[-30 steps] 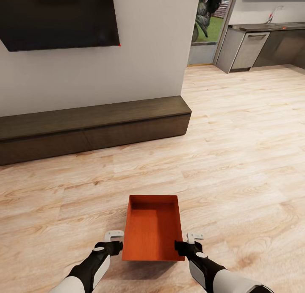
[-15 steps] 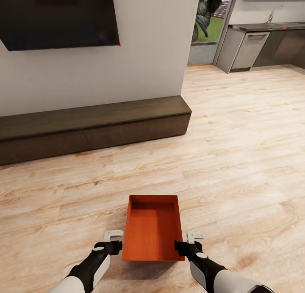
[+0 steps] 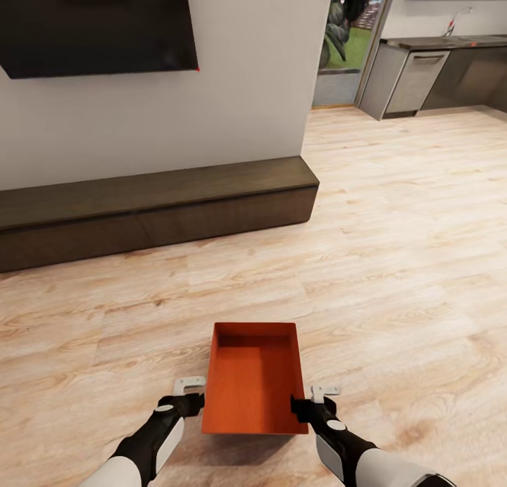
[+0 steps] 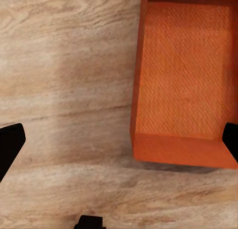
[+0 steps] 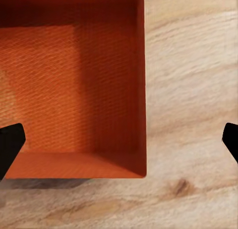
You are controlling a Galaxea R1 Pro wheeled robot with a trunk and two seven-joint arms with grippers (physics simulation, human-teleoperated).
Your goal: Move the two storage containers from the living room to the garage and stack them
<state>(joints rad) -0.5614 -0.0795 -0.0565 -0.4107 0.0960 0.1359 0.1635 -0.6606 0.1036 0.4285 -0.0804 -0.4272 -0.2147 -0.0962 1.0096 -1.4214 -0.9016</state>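
Orange-red rect. bin point(image 3: 252, 381), woven-look base, both grippers point(image 3: 190, 395) point(image 3: 315, 401) wide, straddling its walls, wood-plank floor point(image 3: 394, 262).

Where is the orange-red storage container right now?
In the head view the storage container sits low and centre on the light wood-plank floor, between the left pincer and right pincer, well in front of the long dark cabinet.
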